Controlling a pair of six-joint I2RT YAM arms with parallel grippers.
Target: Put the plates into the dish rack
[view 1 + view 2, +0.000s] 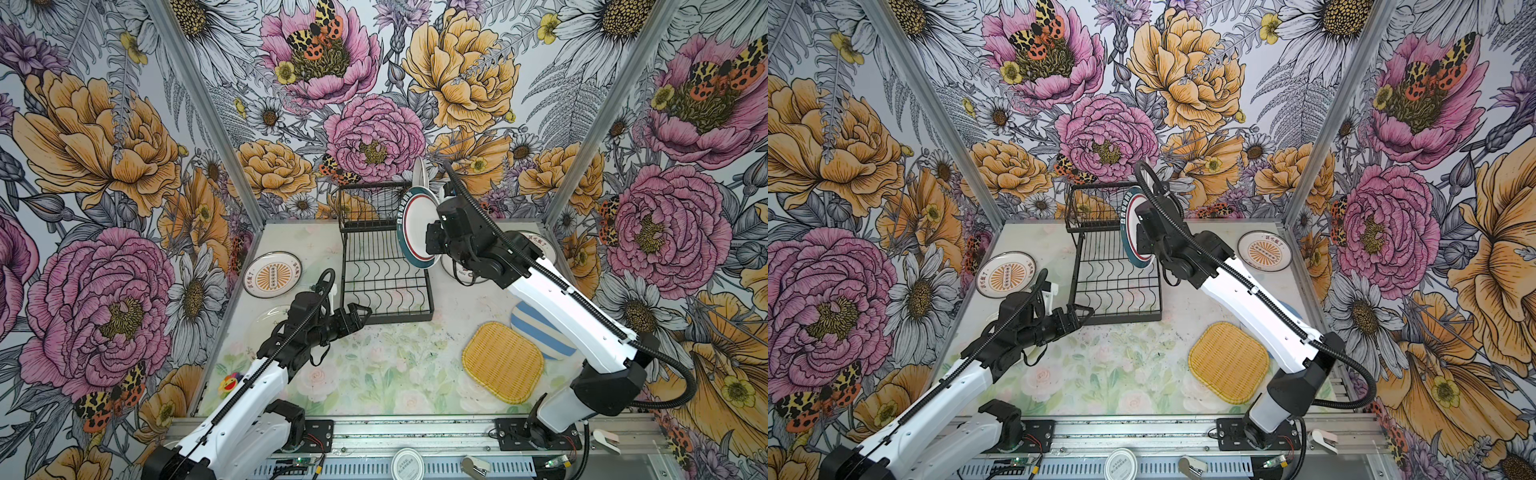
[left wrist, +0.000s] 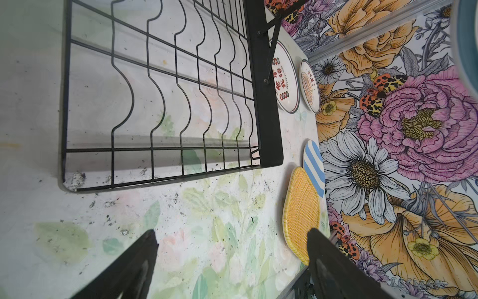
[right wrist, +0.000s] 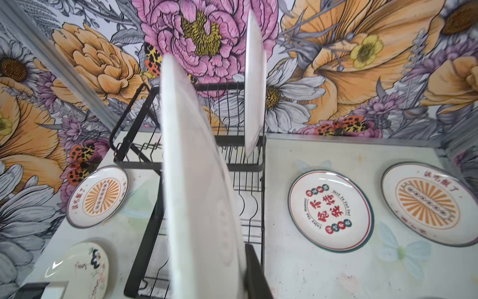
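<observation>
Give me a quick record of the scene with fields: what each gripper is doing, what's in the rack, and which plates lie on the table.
right gripper: shut on teal-rimmed plate, held on edge over the dish rack
left gripper: open, empty, by the rack's front corner
in rack: one white plate standing in the upper tier
on table: left sunburst plate, right sunburst plate, character plate, yellow woven mat, blue-striped mat, pale plate
</observation>
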